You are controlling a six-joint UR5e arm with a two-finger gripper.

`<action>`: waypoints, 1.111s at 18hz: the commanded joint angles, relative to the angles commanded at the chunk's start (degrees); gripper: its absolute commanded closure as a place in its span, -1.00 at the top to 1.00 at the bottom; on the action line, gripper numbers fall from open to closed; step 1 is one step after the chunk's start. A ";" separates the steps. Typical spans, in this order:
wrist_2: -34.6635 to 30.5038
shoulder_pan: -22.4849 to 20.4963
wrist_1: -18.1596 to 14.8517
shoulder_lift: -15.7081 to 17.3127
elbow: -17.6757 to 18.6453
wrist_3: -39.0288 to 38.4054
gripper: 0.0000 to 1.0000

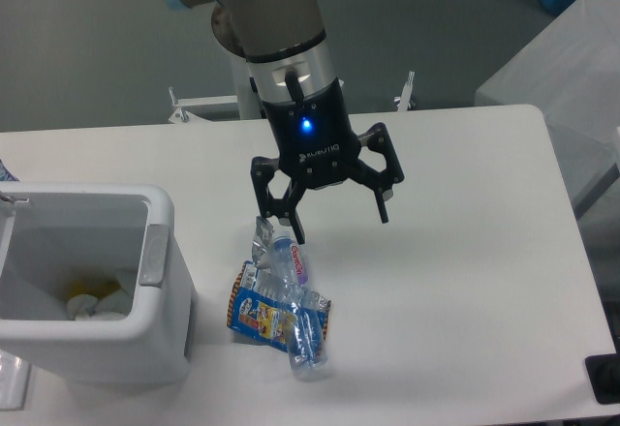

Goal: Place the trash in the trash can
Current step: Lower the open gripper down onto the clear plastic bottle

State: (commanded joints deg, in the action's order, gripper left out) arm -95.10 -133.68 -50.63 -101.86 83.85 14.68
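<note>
Camera view: "ROBOTIQ" marks the gripper [339, 221], spread wide and empty above the bottle [295, 305] and wrapper [258, 312].

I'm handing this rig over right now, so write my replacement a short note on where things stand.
Gripper: open, empty, above the table just beyond the litter.
Crushed bottle: lying across the snack wrapper on the table, right of the trash can.
Trash can: holds some pale and yellow items already; what they are is unclear.
Done: neither piece grasped or binned.
Left: pick up the bottle and the wrapper and drop each into the trash can.
</note>
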 joint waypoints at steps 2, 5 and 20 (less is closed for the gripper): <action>-0.09 0.09 0.44 -0.35 1.05 -0.17 1.00; -0.44 0.09 0.53 -1.23 1.93 -3.24 1.00; 0.09 0.44 6.94 -18.37 -0.61 -13.36 1.00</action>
State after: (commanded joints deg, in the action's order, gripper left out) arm -95.01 -133.24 -43.68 -120.23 83.23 1.32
